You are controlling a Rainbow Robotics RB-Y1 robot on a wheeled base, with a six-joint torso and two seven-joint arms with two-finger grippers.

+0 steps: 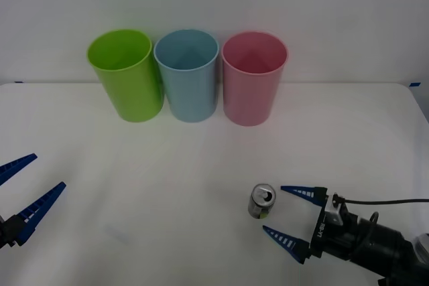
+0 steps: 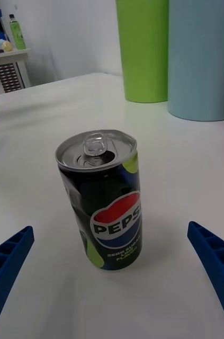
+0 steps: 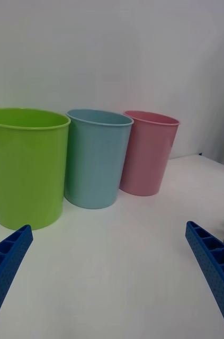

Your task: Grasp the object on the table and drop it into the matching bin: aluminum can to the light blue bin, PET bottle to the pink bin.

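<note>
The aluminum can stands upright on the white table at the front right, its pull-tab top up; up close the can shows a dark side with yellow-green patches. My right gripper is open just right of the can, its fingertips a little short of it and nothing between them. At the back stand the light blue bin in the middle and the pink bin to its right. My left gripper is open at the front left, far from the can.
A lime green cup stands left of the light blue bin, close beside it; the pink bin follows on the other side. A black cable trails from my right wrist. The table's far edge meets a white wall.
</note>
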